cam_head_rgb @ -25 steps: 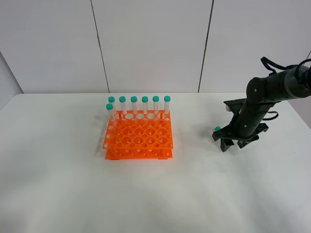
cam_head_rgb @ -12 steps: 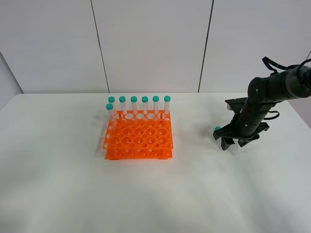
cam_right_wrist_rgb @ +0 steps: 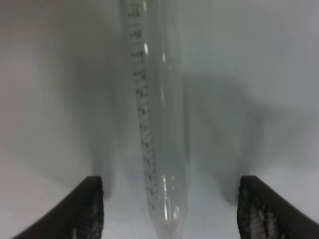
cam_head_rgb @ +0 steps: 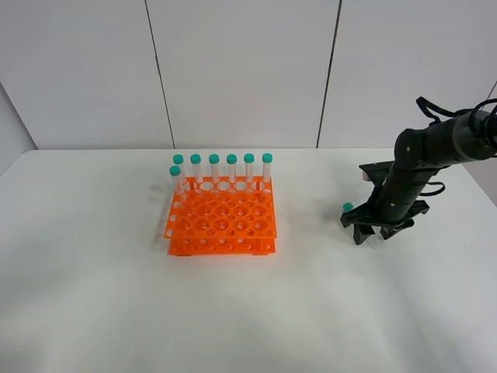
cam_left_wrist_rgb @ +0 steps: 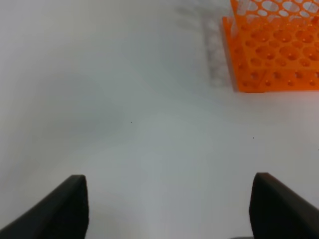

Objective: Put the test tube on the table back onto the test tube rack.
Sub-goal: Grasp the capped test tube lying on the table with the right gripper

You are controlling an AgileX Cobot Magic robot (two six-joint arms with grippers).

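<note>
The test tube lies on the white table (cam_head_rgb: 101,295) at the right. Only its teal cap (cam_head_rgb: 348,207) shows in the high view. In the right wrist view its clear graduated body (cam_right_wrist_rgb: 157,124) lies between my fingers, tapered tip nearest the camera. My right gripper (cam_head_rgb: 371,233) (cam_right_wrist_rgb: 172,205) is open and low over it, one finger on each side, and I cannot tell whether they touch it. The orange test tube rack (cam_head_rgb: 221,221) (cam_left_wrist_rgb: 271,50) stands left of centre. My left gripper (cam_left_wrist_rgb: 172,199) is open and empty over bare table, out of the high view.
Several teal-capped tubes (cam_head_rgb: 223,167) stand upright along the rack's back row, with one more at its left side (cam_head_rgb: 176,177). A white panelled wall (cam_head_rgb: 241,70) runs behind the table. The right arm's dark links and cables (cam_head_rgb: 435,144) rise above the tube.
The right arm has shifted only slightly over the tube. The tube's cap and the rack have not moved.
</note>
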